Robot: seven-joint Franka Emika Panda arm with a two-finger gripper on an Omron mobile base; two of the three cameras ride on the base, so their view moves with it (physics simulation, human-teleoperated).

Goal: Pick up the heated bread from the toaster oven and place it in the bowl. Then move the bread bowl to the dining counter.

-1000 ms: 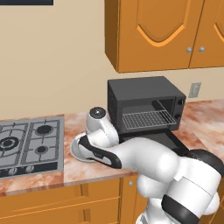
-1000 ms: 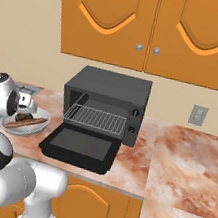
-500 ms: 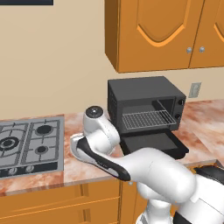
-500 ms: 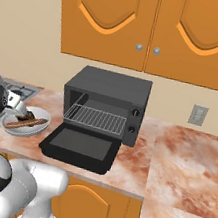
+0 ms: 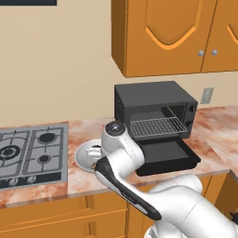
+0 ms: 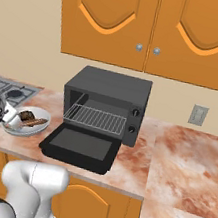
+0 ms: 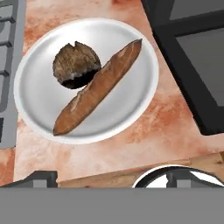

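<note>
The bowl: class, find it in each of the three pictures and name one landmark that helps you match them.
Left base view: the bowl sits left of centre, between the hob and the toaster oven, partly behind the arm.
Right base view: at the left edge, left of the oven's open door.
Hand view: upper left, holding both breads.
Shared landmark: the toaster oven's dropped door.

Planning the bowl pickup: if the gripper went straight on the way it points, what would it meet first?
Probably the long tan baguette-like stick lying across the shallow grey metallic bowl, beside the dark brown roundish bread; depth is unclear.
</note>
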